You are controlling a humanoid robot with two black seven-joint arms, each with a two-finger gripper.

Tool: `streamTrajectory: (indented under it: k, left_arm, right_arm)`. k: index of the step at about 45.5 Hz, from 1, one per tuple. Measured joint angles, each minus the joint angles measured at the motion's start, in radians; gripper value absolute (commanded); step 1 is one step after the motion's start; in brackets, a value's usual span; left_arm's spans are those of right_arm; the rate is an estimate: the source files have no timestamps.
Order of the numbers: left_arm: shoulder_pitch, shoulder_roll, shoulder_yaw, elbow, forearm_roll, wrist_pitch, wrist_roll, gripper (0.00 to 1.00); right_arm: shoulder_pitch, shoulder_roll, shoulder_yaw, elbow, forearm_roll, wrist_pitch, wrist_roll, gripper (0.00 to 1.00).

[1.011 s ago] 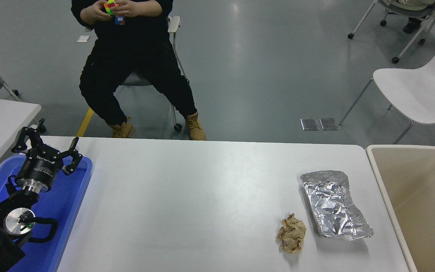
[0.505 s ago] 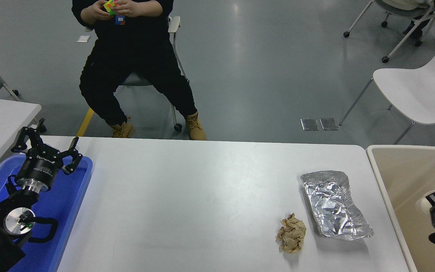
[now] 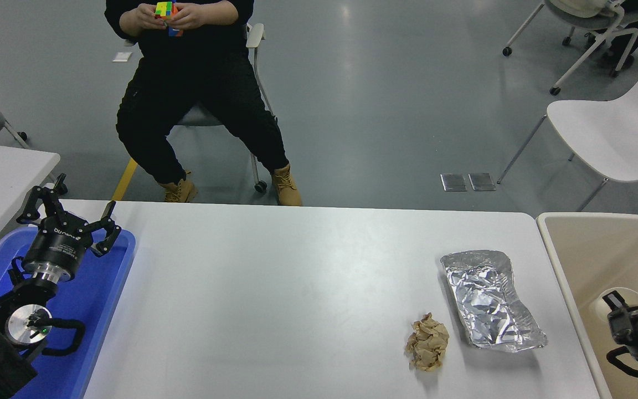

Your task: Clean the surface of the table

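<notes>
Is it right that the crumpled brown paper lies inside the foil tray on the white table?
Not quite. The head view shows the brown paper lying on the white table beside the foil tray, just off its near left corner, not inside it.

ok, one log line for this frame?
right end effector: over beige bin, holding round whitish item | left end effector: parked over blue tray | table: foil tray, paper wad remaining

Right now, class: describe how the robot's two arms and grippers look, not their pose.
The left gripper is black with jointed, linked fingers, pale lettering on its cylindrical body, a silver wrist ring and thin black cables on the arm. The right gripper is matching black, mostly cut off at the picture's edge.
</notes>
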Motion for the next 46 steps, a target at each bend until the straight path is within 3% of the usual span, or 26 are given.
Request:
streamTrajectory:
  k: [6, 9, 11, 20, 30, 33, 46]
  left_arm:
    - [0.0, 0.0, 0.0, 0.0, 0.0, 0.0, -0.001, 1.0]
    - [0.0, 0.0, 0.0, 0.0, 0.0, 0.0, -0.001, 1.0]
    - [0.0, 0.0, 0.0, 0.0, 0.0, 0.0, -0.001, 1.0]
    - [0.0, 0.0, 0.0, 0.0, 0.0, 0.0, -0.001, 1.0]
    - [0.0, 0.0, 0.0, 0.0, 0.0, 0.0, 0.0, 1.0]
    - [0.0, 0.0, 0.0, 0.0, 0.0, 0.0, 0.0, 1.0]
    - [0.0, 0.0, 0.0, 0.0, 0.0, 0.0, 0.0, 1.0]
  right_arm:
    - [-0.002, -0.001, 0.001, -0.001, 0.0, -0.006, 0.0, 0.02]
    - [-0.003, -0.004, 0.001, -0.002, 0.0, -0.017, 0.0, 0.32]
    - [-0.004, -0.005, 0.001, -0.002, 0.0, -0.028, 0.0, 0.47]
    - [-0.009, -0.009, -0.003, -0.002, 0.0, -0.1, 0.0, 0.81]
    - [-0.01, -0.013, -0.007, -0.002, 0.002, -0.142, 0.004, 0.89]
    - [-0.008, -0.014, -0.009, -0.002, 0.004, -0.149, 0.005, 0.99]
    - [-0.001, -0.015, -0.001, 0.0, 0.008, -0.155, 0.006, 0.99]
